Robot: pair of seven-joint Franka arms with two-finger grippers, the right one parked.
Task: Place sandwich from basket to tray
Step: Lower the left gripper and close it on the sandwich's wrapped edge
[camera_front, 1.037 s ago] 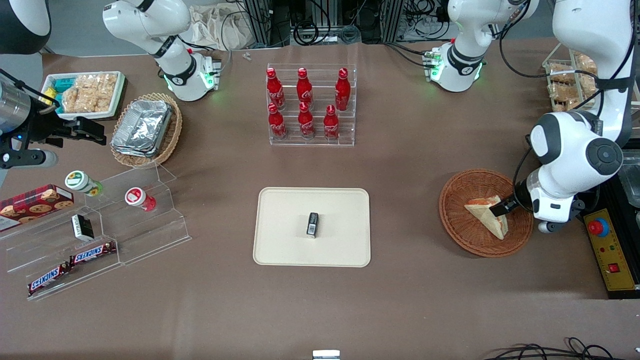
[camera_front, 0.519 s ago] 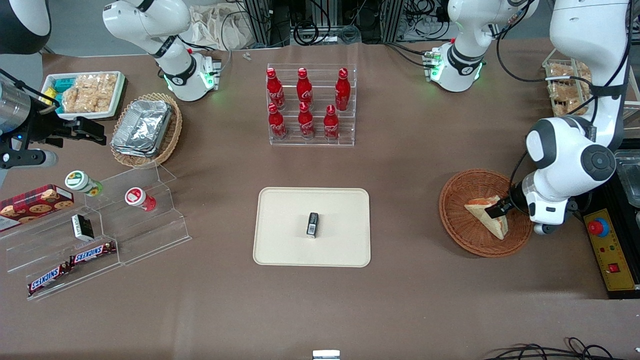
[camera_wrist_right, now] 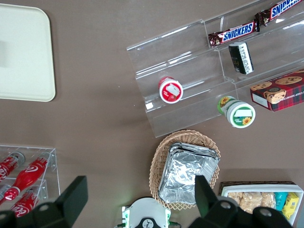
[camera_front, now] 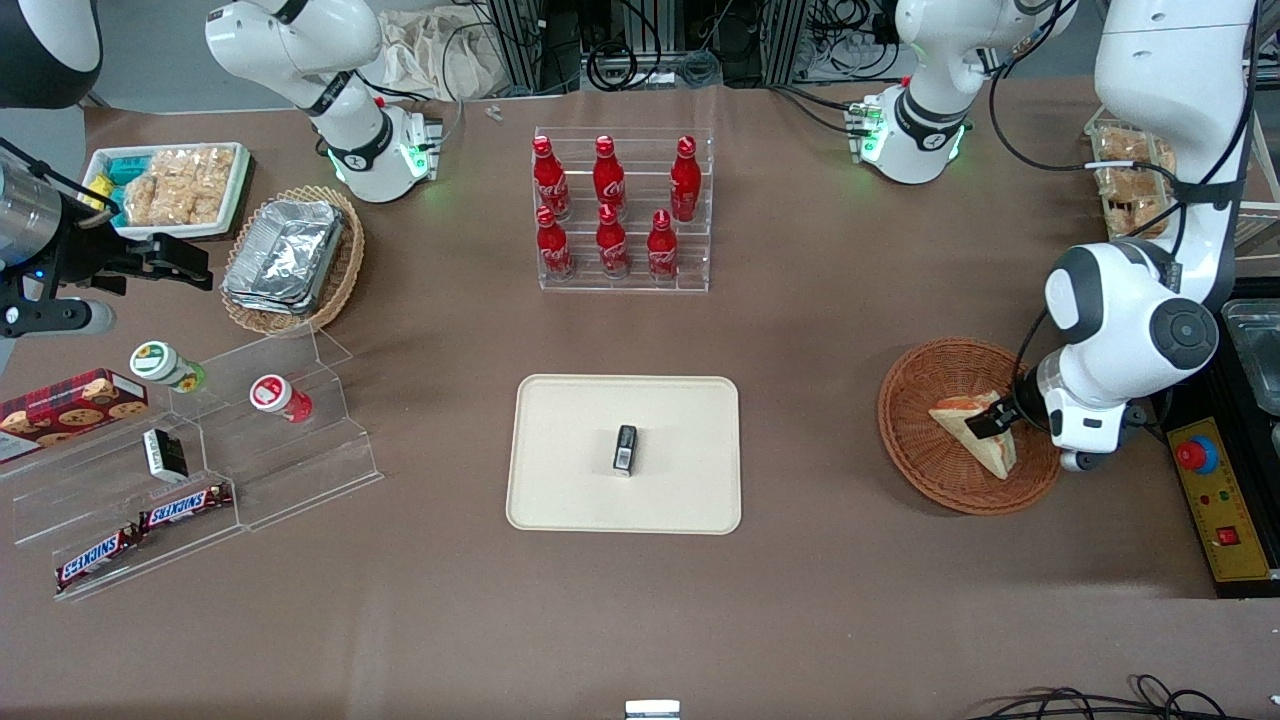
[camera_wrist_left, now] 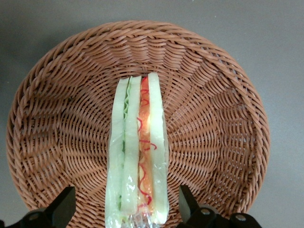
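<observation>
- Front view: the brown table point(camera_front: 850, 330) is being shared by every item; the cream-beige tray point(camera_front: 570, 480) is lying flat at its middle, with a small black rectangular object point(camera_front: 625, 448) being carried at the tray's centre.
- The acrylic rack of red Coca-Cola bottles point(camera_front: 620, 210) is being kept farther from the front camera than the tray.
- The reddish-brown wicker basket point(camera_front: 925, 470) is being seen toward the working arm's end of the table, well apart from the tray.
- The sandwich point(camera_front: 965, 430) is being held inside the basket, resting on its woven floor; in the left wrist view its point(camera_wrist_left: 137, 156) cut edge is being shown with green, orange and red filling.
- The left gripper point(camera_front: 992, 421) is being lowered into the basket at the sandwich's wide end, its fingers point(camera_wrist_left: 64, 206) being kept spread on either side of the wedge, apart from it and not clamped.
</observation>
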